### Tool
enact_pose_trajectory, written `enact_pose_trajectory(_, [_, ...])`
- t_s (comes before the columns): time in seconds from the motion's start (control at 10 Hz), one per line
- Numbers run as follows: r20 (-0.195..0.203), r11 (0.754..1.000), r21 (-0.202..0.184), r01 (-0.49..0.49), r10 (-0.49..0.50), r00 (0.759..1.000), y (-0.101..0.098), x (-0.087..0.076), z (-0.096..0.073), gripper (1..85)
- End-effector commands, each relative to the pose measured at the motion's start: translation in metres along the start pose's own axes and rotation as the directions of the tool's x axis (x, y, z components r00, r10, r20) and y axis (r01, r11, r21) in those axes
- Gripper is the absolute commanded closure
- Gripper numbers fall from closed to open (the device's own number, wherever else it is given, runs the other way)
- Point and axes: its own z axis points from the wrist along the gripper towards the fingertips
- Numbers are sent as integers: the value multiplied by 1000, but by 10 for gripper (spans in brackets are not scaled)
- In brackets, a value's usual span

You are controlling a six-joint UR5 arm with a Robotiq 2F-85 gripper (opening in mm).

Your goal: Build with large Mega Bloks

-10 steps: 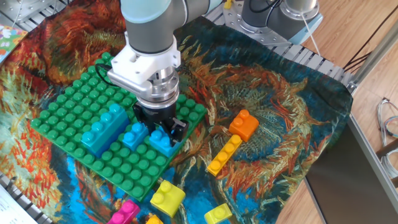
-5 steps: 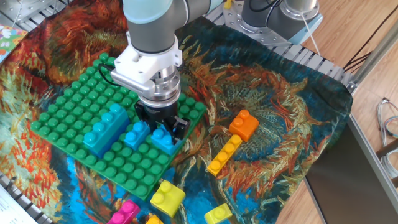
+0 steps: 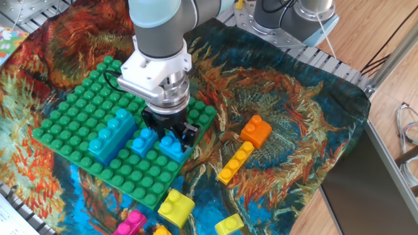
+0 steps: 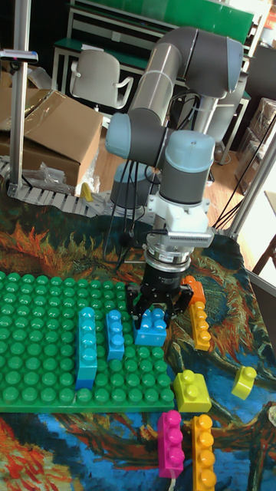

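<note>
Fingers [image 3: 171, 135] clenched on blue brick [image 3: 172, 149] over green plate [image 3: 72, 111]; misaligned studs risk jamming, tilting.

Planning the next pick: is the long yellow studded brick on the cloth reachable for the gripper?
Probably yes: the long yellow studded brick lies uncovered beside the orange brick, but the gripper sits on a blue brick now.

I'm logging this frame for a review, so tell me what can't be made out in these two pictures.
- Claw grip: in both views its black fingers straddle the small blue plastic brick; contact cannot be judged.
- Brick seating on the green studded plate: hidden by the claw.
- Pink plastic brick: cut by the fixed view's bottom edge.
- Orange square brick: partly behind the claw in the tall view.
</note>
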Motion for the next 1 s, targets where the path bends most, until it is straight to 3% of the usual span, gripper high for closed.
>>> enact_pose_trajectory(0.0, [-8, 1000, -11, 25, -25, 1000, 1, 0, 3, 843])
enact_pose_trajectory(0.5, [-37, 996, 3, 88, -88, 995, -7, 1, 20, 843])
enact_pose_trajectory(0.6, [-37, 996, 2, 94, -94, 995, -6, 2, 19, 843])
enact_pose_trajectory(0.8, [-43, 994, 38, 106, -105, 994, -14, 5, 7, 843])
enact_pose_trajectory(0.9, [-51, 990, 75, 122, -119, 992, -23, 4, -3, 753])
